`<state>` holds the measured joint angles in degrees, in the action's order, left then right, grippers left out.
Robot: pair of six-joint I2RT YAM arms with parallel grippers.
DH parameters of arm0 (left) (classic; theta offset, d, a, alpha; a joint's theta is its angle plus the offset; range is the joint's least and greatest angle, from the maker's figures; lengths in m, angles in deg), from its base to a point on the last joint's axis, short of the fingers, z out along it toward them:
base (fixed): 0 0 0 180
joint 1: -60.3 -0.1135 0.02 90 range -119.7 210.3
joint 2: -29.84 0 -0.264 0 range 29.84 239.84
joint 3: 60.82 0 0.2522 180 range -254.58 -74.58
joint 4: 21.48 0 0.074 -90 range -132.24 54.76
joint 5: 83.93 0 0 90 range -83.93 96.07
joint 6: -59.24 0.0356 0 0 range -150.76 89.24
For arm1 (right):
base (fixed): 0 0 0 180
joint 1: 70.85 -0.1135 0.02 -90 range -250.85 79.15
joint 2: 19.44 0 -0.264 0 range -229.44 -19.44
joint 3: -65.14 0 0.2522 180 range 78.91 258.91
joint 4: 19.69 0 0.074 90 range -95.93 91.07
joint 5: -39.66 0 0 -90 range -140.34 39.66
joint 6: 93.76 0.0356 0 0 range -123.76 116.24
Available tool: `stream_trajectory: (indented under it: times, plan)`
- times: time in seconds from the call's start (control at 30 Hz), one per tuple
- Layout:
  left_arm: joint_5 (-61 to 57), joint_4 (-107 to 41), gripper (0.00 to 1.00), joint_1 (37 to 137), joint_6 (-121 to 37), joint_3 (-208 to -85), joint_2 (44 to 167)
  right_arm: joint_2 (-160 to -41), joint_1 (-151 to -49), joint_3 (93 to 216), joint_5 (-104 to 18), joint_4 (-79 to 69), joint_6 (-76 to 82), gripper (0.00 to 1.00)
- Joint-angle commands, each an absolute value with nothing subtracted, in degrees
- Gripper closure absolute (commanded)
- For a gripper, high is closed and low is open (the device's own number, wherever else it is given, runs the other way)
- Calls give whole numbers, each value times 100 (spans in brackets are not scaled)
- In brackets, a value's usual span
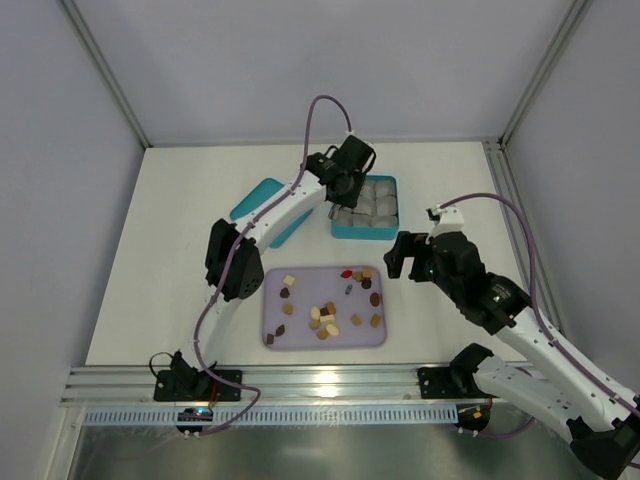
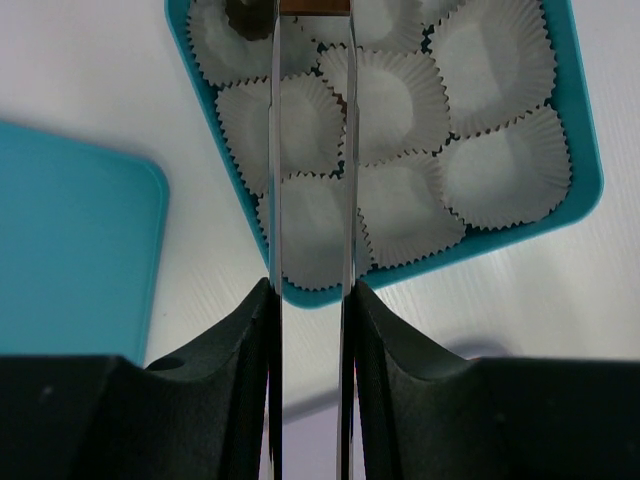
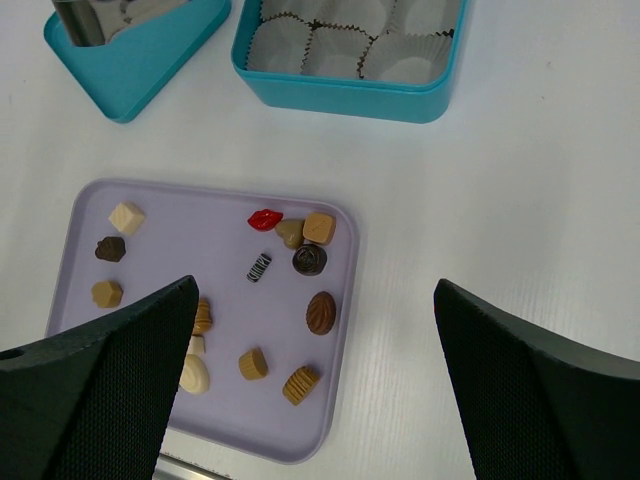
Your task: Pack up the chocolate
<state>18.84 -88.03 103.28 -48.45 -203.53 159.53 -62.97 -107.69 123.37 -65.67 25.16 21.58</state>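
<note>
Left arm has a piece over the box

The left gripper (image 2: 313,30) has its thin metal fingers (image 2: 275,200) nearly closed, pinching a brown chocolate (image 2: 315,6) right at the tips. It's above the white paper cups (image 2: 400,100) in the teal box (image 2: 585,150), with the teal lid (image 2: 70,250) just beside. The right gripper (image 3: 315,290) is spread wide with nothing in it, hanging to the right of the purple tray (image 3: 200,230) where the other chocolates (image 3: 321,312) lie scattered.

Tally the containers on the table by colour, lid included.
Teal: 2, the box and the lid
Lilac: 1, the tray
Total: 3
</note>
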Motion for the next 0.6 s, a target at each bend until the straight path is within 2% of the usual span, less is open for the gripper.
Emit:
stream_trajectory:
  times: [0.0, 0.57]
  plan:
    - [1802, -8314, 66, 10249, -4763, -20808, 15992, -6303, -10741, 12566, -6624, 2527, 2059, 0]
    - [1626, -8270, 63, 10248, -4754, -20826, 16273, -6374, -10741, 12522, -6598, 2474, 2059, 0]
